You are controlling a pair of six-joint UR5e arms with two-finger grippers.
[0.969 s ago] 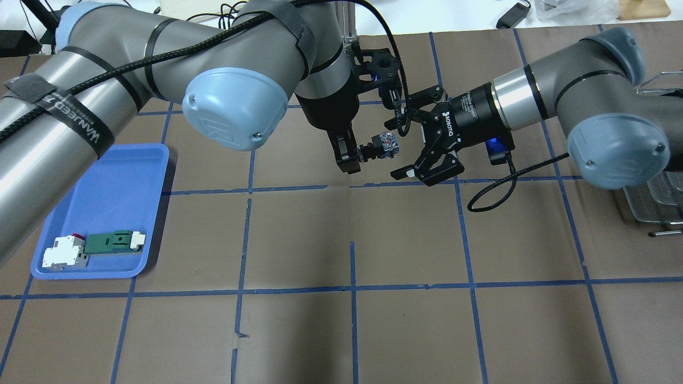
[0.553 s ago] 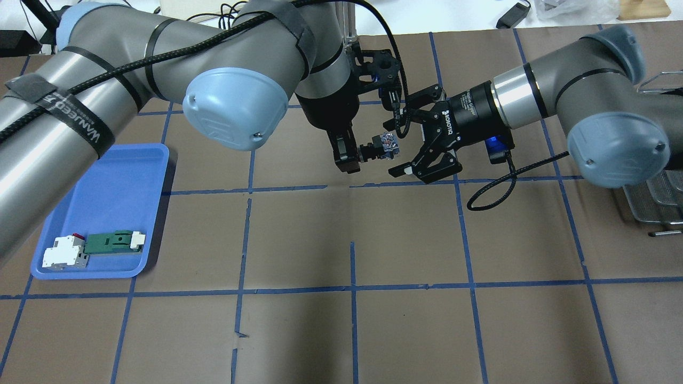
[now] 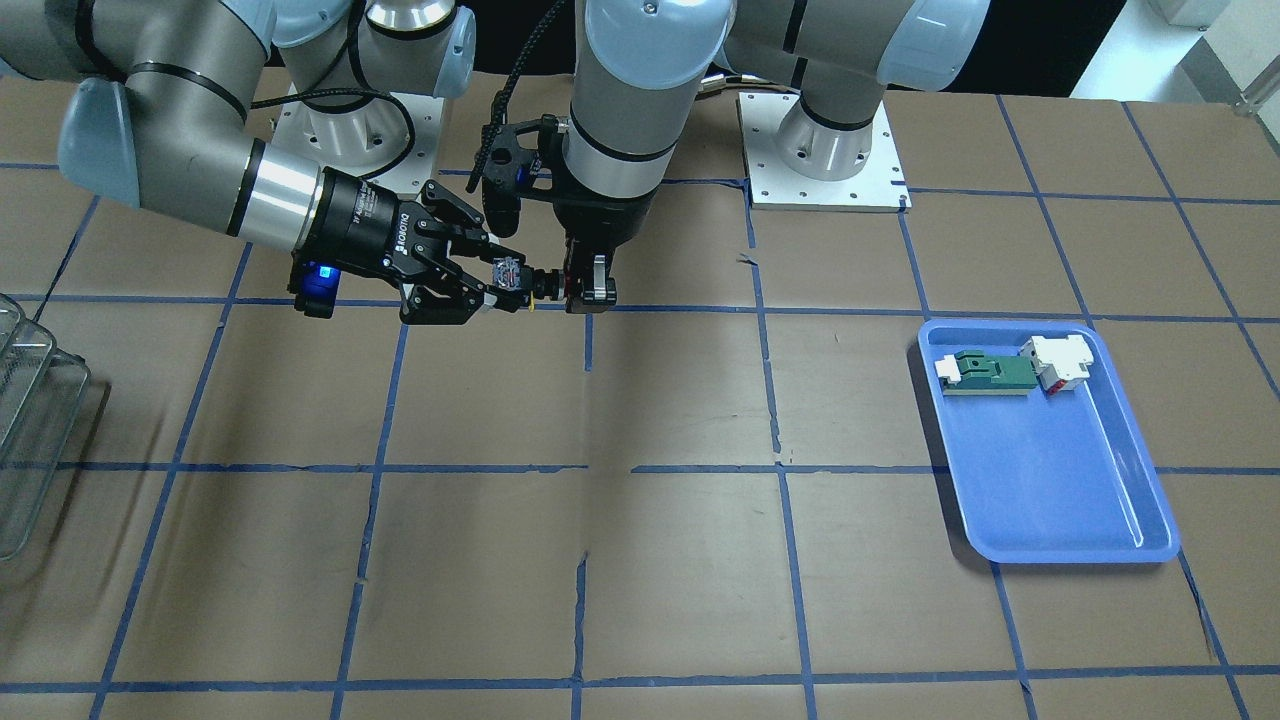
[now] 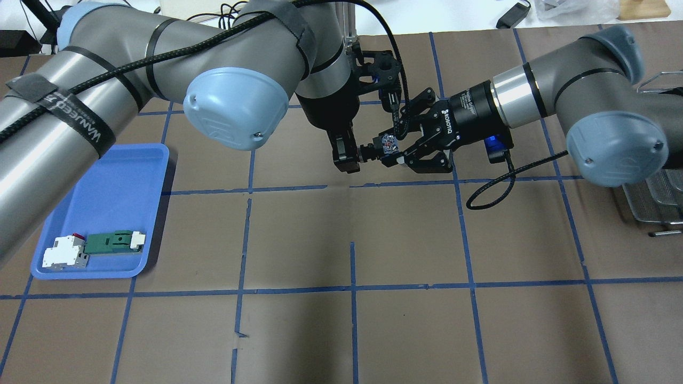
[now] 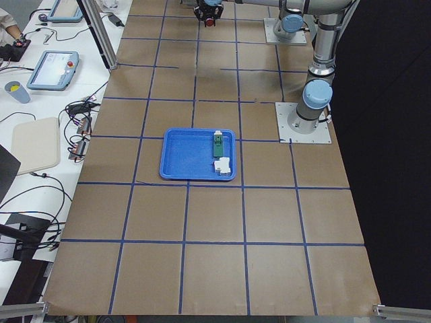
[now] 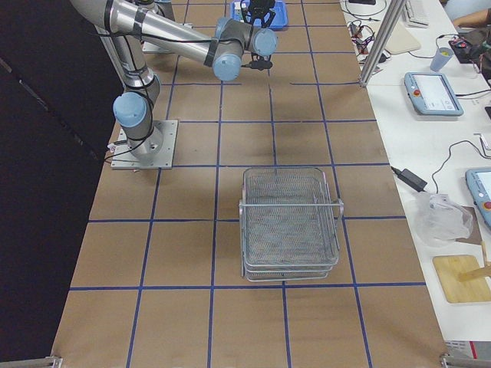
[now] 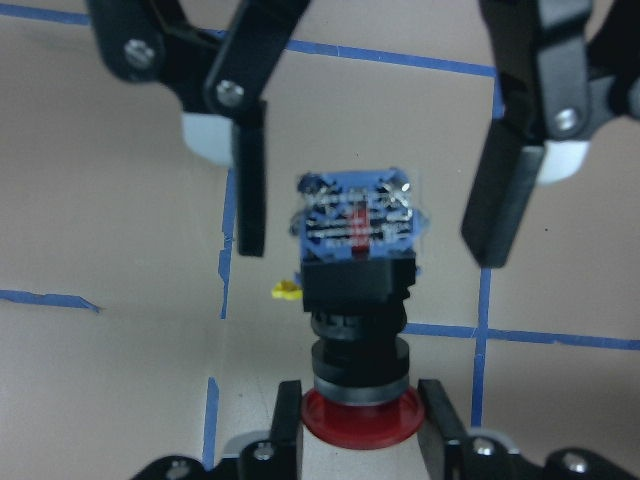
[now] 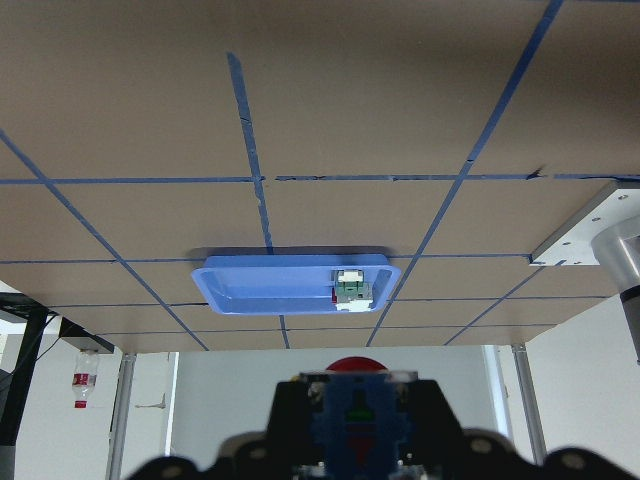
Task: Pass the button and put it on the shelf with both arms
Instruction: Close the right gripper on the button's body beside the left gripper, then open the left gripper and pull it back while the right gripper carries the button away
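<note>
The button (image 4: 385, 144) hangs in mid-air above the table's far middle. My left gripper (image 4: 356, 154) is shut on its red cap (image 7: 360, 418), with the block base (image 7: 356, 215) pointing away from it. My right gripper (image 4: 396, 147) is open, its two fingers (image 7: 250, 175) on either side of the block base with a gap on each side. The front view shows the same: the button (image 3: 512, 272) lies between my right gripper (image 3: 497, 285) and my left gripper (image 3: 588, 290). The wire shelf (image 6: 291, 222) stands at the table's right end and shows at the overhead view's edge (image 4: 659, 205).
A blue tray (image 4: 114, 176) at the left holds a green-and-white block (image 4: 113, 241) and a white-and-red block (image 4: 65, 252). A black cable (image 4: 488, 184) loops down from the right wrist. Blue tape lines grid the brown table.
My right gripper has moved left, and its fingers now straddle the button's block base with a narrower opening. My left gripper has held still with the button.
</note>
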